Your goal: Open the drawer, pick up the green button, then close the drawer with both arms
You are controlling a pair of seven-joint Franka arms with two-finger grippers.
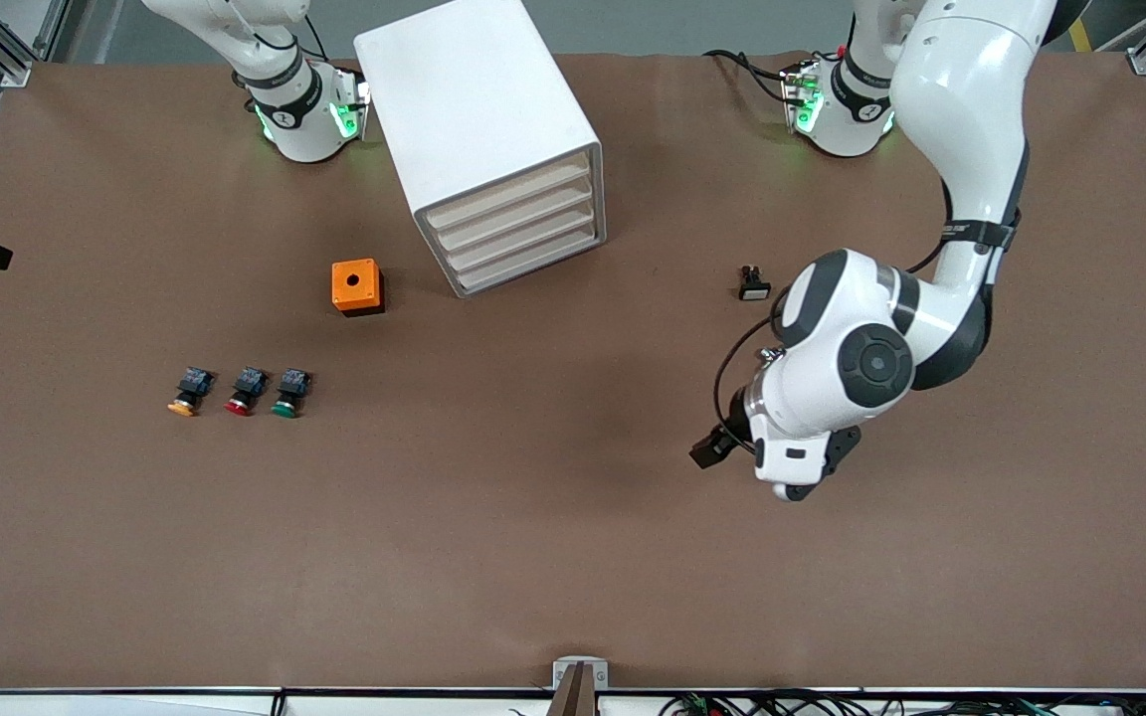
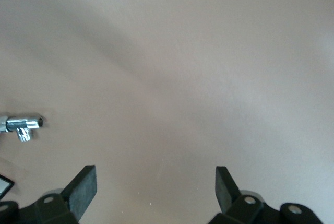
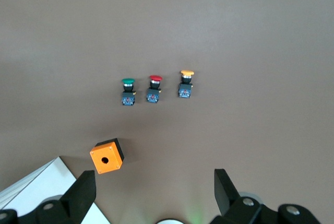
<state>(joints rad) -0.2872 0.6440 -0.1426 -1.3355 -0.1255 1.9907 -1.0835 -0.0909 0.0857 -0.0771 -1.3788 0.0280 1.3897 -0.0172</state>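
Note:
The white cabinet [image 1: 478,119] stands near the arms' bases, and all of its cream drawer fronts [image 1: 518,227] are shut. The green-capped button [image 1: 288,392] lies on the table beside a red-capped one [image 1: 245,390] and an orange-capped one [image 1: 188,390], nearer to the front camera than the cabinet. My left gripper [image 2: 155,177] is open over bare table toward the left arm's end, under its wrist [image 1: 802,418]. My right gripper [image 3: 155,179] is open and holds nothing, high above the table; its wrist view shows the green button [image 3: 128,91] and a cabinet corner [image 3: 47,187].
An orange box [image 1: 357,286] with a round hole on top sits beside the cabinet's front corner. A small black-and-white part [image 1: 754,283] lies close to the left arm's wrist. A small chrome fitting [image 2: 23,124] shows in the left wrist view.

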